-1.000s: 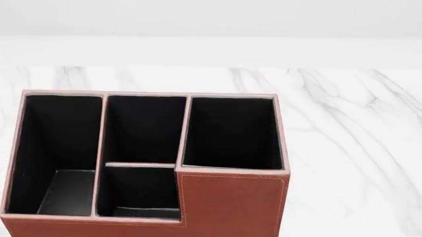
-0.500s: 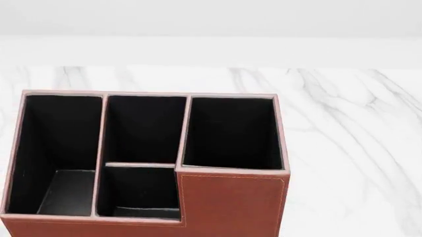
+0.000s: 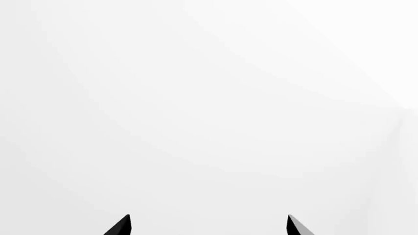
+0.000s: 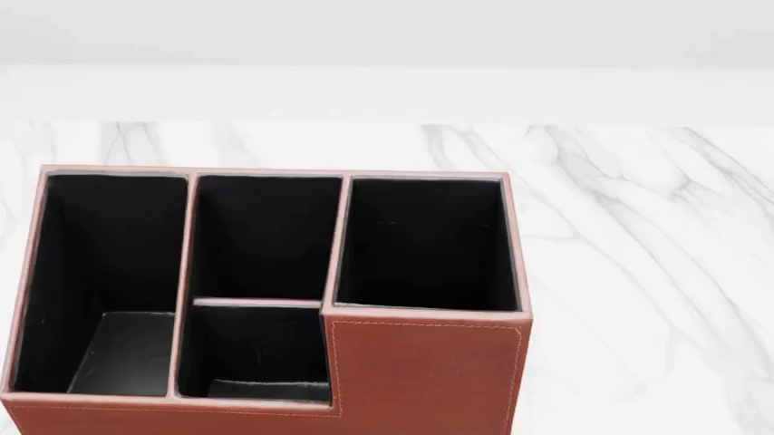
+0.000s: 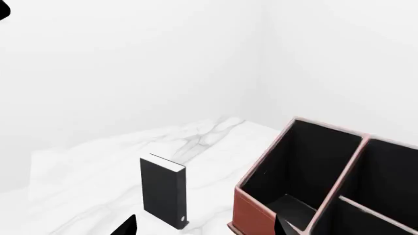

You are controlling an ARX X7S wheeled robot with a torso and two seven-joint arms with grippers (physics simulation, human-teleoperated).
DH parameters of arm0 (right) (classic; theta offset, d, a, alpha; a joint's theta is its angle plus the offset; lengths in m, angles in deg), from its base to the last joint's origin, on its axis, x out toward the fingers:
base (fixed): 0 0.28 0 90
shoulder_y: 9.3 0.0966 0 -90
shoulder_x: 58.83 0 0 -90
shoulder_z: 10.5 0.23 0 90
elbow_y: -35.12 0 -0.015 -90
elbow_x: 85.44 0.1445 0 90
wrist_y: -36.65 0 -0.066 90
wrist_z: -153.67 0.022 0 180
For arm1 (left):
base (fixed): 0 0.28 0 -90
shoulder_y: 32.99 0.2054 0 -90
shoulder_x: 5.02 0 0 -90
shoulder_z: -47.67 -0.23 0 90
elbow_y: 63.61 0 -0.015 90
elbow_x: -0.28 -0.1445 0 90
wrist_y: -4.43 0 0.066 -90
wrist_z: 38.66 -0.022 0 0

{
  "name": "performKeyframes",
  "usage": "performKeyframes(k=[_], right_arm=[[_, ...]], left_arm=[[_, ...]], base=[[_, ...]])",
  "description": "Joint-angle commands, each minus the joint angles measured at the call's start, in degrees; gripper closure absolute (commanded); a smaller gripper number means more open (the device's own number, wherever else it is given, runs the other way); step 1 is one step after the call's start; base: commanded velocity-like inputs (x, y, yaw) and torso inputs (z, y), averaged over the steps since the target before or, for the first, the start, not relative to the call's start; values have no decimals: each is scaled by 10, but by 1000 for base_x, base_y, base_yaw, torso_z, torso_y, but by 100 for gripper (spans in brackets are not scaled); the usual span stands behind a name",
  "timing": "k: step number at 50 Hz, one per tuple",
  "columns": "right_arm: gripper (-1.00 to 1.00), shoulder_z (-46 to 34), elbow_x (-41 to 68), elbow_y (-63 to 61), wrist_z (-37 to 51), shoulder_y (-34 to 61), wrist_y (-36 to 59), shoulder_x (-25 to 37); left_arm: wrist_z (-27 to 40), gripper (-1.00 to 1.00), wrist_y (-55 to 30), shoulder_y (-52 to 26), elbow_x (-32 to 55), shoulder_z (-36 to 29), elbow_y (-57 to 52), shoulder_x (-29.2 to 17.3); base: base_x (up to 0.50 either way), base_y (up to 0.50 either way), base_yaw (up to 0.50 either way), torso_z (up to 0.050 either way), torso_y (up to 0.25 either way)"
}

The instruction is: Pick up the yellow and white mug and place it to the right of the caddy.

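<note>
The room reads as plain white walls; the right wrist view shows a corner where two walls meet behind the counter (image 4: 629,272). The counter is white marble with grey veining, smooth and hard, so I judge that anything set down on it may slide if released with sideways motion.

The caddy (image 4: 423,372) fills the head view from 6 to 9 o'clock: reddish-brown, stitched edges, four black-lined compartments, all empty as far as I can see. Bare counter lies at 3 o'clock of it, which I judge adequate as the placement zone.

A black book with a white edge (image 5: 163,193) stands upright on the counter, near the caddy but apart from it, visible in the right wrist view only.

The yellow and white mug appears in no view; I cannot locate it. From the task wording, I expect a light, rigid, smooth-walled item, probably brittle. I would grip across the rim and wall rather than the handle.

Left claw (image 3: 207,226): two tips visible, spread apart, pinching nothing. Right claw (image 5: 203,226): two tips visible, spread apart, also pinching nothing.
</note>
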State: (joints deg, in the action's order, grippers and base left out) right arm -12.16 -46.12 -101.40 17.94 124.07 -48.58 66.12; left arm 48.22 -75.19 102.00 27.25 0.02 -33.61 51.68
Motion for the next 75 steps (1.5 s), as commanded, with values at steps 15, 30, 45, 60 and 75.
performKeyframes(k=[15, 30, 45, 60, 75], right_arm=[[-100, 6, 45, 35, 6, -16, -1, -14], [-100, -6, 41, 5, 63, -25, 42, -28], [-100, -40, 16, -12, 41, -33, 59, -48], [-100, -40, 30, 20, 29, -54, 39, -46], [-100, -39, 32, 49, 17, -66, 27, -47]], left_arm=[[1, -100, 2, 0, 0, -3, 0, -2], [5, -100, 2, 0, 1, -5, 0, -7], [-5, -100, 5, 0, 3, -3, 0, 5], [-9, -100, 7, 0, 6, 0, 0, 9], [-13, -100, 8, 0, 6, 3, 0, 14]], base=[[0, 0, 0, 0, 0], [0, 0, 0, 0, 0], [0, 0, 0, 0, 0], [0, 0, 0, 0, 0], [0, 0, 0, 0, 0]])
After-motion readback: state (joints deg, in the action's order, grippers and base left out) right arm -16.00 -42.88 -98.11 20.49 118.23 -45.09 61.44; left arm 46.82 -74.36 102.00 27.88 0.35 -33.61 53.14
